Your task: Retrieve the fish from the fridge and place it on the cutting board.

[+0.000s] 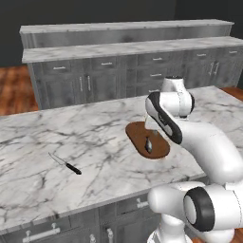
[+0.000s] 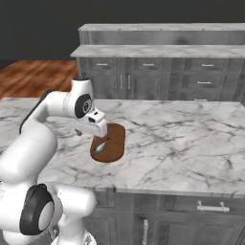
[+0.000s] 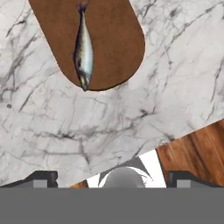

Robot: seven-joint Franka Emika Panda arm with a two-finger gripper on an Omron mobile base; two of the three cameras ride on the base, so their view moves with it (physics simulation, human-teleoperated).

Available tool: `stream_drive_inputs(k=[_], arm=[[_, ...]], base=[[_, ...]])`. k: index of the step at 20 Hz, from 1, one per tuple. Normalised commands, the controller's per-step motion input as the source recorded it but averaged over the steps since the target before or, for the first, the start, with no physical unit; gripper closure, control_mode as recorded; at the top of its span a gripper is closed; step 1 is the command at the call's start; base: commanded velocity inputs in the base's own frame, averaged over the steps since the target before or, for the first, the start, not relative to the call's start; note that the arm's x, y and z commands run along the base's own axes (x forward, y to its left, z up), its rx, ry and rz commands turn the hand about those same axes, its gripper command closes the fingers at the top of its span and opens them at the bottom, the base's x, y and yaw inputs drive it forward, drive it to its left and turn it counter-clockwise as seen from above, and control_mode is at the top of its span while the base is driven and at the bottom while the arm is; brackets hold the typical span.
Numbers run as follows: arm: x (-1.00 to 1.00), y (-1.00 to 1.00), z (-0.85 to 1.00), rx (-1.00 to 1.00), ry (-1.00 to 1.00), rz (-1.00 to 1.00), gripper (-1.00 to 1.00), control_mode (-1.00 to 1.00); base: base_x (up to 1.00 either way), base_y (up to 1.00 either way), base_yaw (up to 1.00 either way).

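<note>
The small grey fish (image 3: 83,48) lies lengthwise on the reddish-brown cutting board (image 3: 116,39), its head at the board's rounded end. On the marble island the fish (image 1: 148,144) rests on the near half of the cutting board (image 1: 136,133). My gripper (image 2: 98,135) hangs just above the fish (image 2: 99,147) and the cutting board (image 2: 116,136), apart from both. In the hand view my gripper (image 3: 113,178) is open, its fingertips (image 3: 42,177) wide apart with nothing between them. The fridge is out of view.
A thin black-handled knife (image 1: 66,164) lies on the marble island top (image 1: 95,137), left of the board. Grey drawer cabinets (image 1: 118,73) with a marble counter stand behind the island. Wooden floor (image 2: 38,76) lies to the left.
</note>
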Motion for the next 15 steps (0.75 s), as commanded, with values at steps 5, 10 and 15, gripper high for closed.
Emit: stream_drive_inputs(k=[5, 10, 15], arm=[[-0.84, 0.0, 0.56, 0.0, 0.2, 0.0, -1.0, -1.0], [-0.7, 0.02, -0.07, 0.0, 0.01, 0.0, -1.0, -1.0], [-0.62, 0.06, -0.11, 0.0, 0.0, 0.0, -1.0, -1.0]], base=[[0.0, 0.0, 0.0], [0.0, 0.0, 0.0], [0.0, 0.0, 0.0]])
